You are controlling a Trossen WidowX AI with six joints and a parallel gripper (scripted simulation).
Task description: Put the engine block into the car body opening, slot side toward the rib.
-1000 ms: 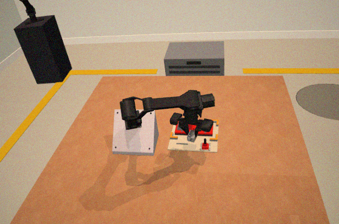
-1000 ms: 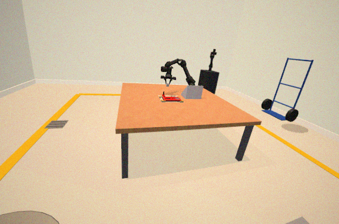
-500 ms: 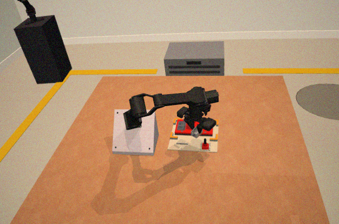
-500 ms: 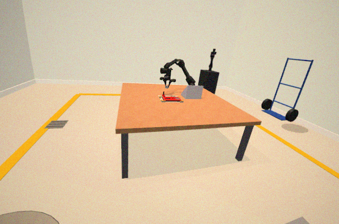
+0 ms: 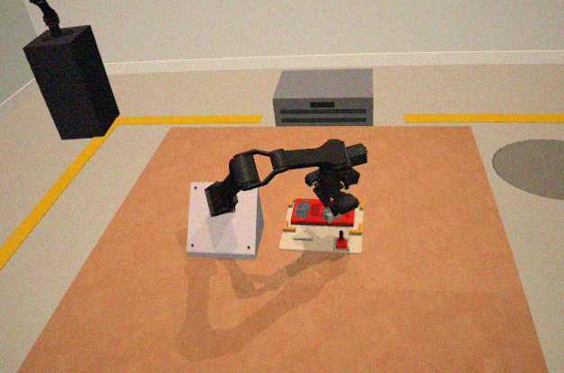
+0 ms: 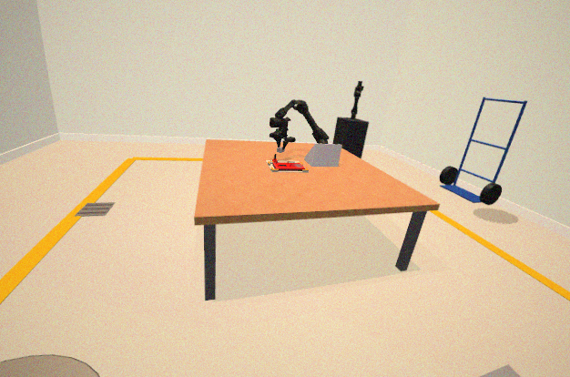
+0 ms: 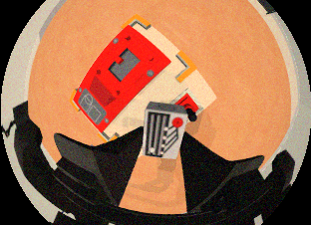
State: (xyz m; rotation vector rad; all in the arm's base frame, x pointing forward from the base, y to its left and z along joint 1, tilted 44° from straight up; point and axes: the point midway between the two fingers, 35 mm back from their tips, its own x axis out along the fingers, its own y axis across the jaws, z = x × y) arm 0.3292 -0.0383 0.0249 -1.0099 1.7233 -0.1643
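My gripper (image 5: 329, 213) (image 6: 279, 150) (image 7: 162, 132) is shut on the grey engine block (image 5: 327, 213) (image 7: 163, 130), a ribbed block with a red dot. It holds the block in the air above the red car body (image 5: 309, 214) (image 6: 289, 165) (image 7: 123, 76). The car body lies on a cream base board (image 5: 313, 243) (image 7: 166, 43) with orange corner marks. A grey rectangular opening (image 5: 301, 210) (image 7: 124, 68) shows in the body's top. In the wrist view the block hangs off the body's lower right edge, not over the opening.
A small red stand with a black lever (image 5: 341, 241) (image 7: 186, 104) sits on the board's near right corner. The arm's white base block (image 5: 222, 227) (image 6: 322, 155) stands left of the board. All rest on the orange table (image 5: 410, 268) (image 6: 285, 193).
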